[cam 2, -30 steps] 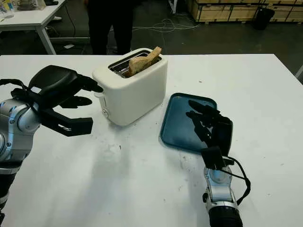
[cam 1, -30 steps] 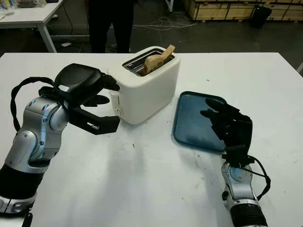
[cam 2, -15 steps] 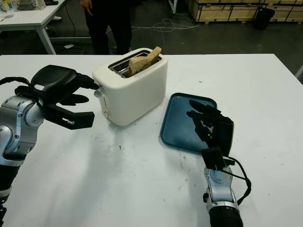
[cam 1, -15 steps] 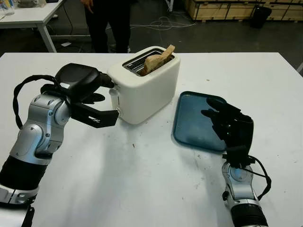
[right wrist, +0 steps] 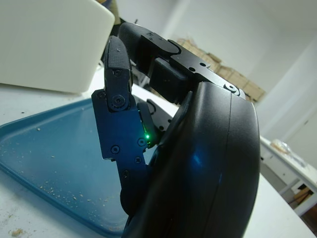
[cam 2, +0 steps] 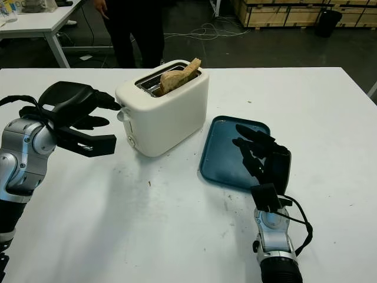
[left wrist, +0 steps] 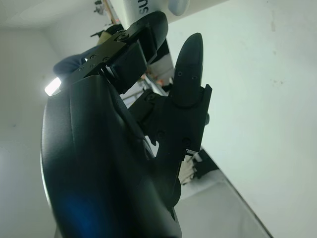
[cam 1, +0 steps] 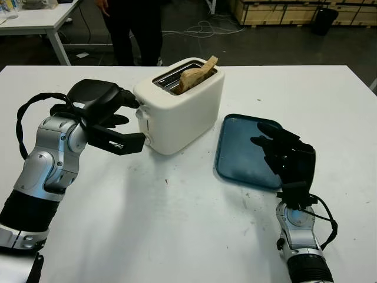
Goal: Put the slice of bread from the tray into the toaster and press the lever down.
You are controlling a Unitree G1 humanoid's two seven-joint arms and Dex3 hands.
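Observation:
A white toaster (cam 1: 182, 109) stands mid-table, and a bread slice (cam 1: 198, 73) sticks up at a slant out of its slot. The lever knob (cam 2: 122, 115) is on the end facing my left hand. My left hand (cam 1: 136, 122) is open at that end, one fingertip (cam 1: 134, 103) against the toaster just above the knob and the thumb (cam 1: 121, 143) lower down. The blue tray (cam 1: 235, 147) to the right of the toaster holds only crumbs. My right hand (cam 1: 281, 158) is open above the tray's near right corner, holding nothing.
A person (cam 1: 135, 29) stands behind the table's far edge. Another white table (cam 1: 35, 20) is at the back left, and wooden crates (cam 1: 283, 12) at the back right. Bare white tabletop (cam 1: 177, 224) lies in front of the toaster.
My left hand has shifted slightly at the toaster's lever end. The bread, tray and right hand have not moved.

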